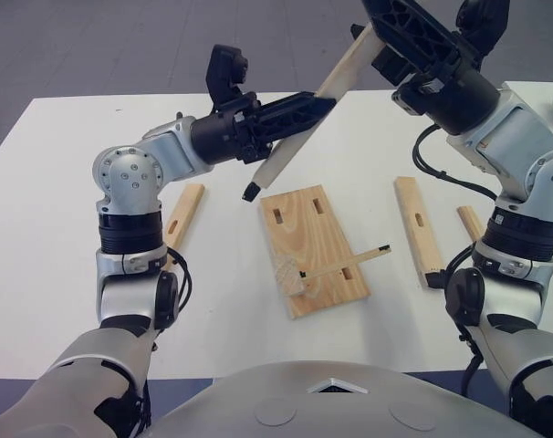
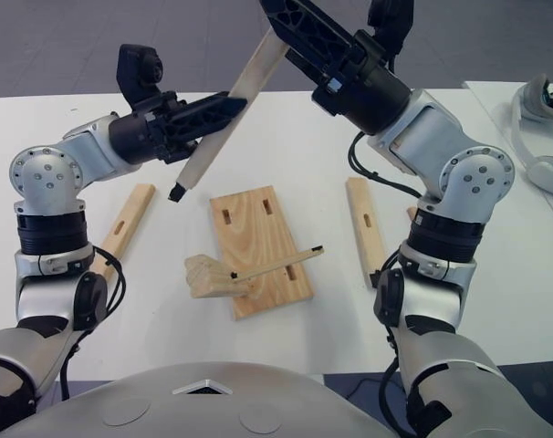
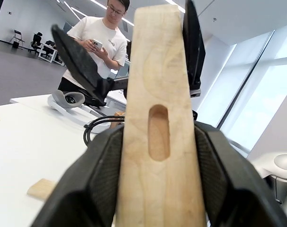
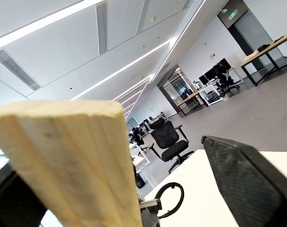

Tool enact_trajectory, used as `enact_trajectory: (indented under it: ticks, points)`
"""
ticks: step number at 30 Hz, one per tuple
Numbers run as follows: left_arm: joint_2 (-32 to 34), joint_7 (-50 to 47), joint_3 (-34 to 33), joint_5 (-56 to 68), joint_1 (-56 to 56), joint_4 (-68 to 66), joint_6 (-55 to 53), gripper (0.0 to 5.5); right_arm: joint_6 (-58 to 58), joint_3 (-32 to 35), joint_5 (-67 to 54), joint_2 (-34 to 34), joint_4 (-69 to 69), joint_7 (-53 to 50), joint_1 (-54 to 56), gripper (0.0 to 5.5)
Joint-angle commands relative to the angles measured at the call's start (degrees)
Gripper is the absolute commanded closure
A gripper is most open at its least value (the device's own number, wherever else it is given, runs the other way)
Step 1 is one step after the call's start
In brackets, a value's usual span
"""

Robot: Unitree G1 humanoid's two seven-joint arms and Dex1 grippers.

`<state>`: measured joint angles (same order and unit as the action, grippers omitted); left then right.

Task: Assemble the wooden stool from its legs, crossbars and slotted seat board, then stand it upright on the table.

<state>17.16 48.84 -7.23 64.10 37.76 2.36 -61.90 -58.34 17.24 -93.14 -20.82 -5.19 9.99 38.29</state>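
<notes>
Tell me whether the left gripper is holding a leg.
Yes, the left gripper has its fingers clamped on both sides of the slotted leg.

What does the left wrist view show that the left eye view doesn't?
Left wrist view: up close, the oval slot in the held leg, plus tall windows. Left eye view: the seat board with a thin crossbar across it, a spare leg to its left and a second leg to its right. Both: the held leg, the left gripper clamped on it, the right gripper at its upper end.
</notes>
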Motion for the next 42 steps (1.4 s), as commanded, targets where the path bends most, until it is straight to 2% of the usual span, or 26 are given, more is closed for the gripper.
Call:
enact_trajectory:
  ticks: [1, 3, 13, 22, 23, 29, 36, 40, 42]
  points:
    - [0.3, 0.0, -0.2, 0.3, 0.1, -0.3, -0.1, 3.43, -0.4, -0.5, -2.7, -1.0, -0.7, 0.3, -0.5, 1.09]
    - [0.0, -0.4, -0.4, 0.1, 0.0, -0.6, 0.5, 3.43, -0.4, -0.9, -3.1, -1.2, -0.6, 0.5, -0.5, 1.36]
    - [-0.9, -1.1, -0.2, 1.9, -2.0, 0.3, -1.4, 3.43, 0.1, -2.0, -3.6, -2.3, -0.5, 1.6, -0.8, 3.33]
    - [-1.2, -1.3, 1.4, 1.1, -2.9, 1.4, -1.8, 3.43, 0.5, -2.3, -3.8, -2.9, -1.0, 1.6, -1.2, 3.34]
    - [-1.4, -1.6, 1.5, 1.0, -3.2, 1.3, -1.8, 3.06, 1.0, -2.5, -2.2, -3.1, -0.8, 1.5, -0.9, 3.34]
    - [-0.6, -2.2, 1.7, -1.7, -5.4, 0.3, 0.3, 2.03, 7.3, -2.2, 12.2, -5.4, 2.7, 4.0, 2.8, 3.43]
    - [4.5, 0.5, 3.7, -8.6, -13.0, 0.5, 3.9, 0.88, 10.1, -7.2, 30.4, -15.0, 5.4, 21.0, 1.8, 3.43]
    - [6.1, 0.1, 2.8, -10.2, -18.8, 2.9, 5.6, 0.21, 11.0, -9.0, 36.5, -18.6, 5.5, 29.9, 1.2, 3.43]
    - [6.4, -0.6, 2.6, -10.6, -21.3, 4.5, 6.3, 0.10, 10.4, -8.2, 37.3, -19.0, 5.5, 32.0, 0.7, 3.43]
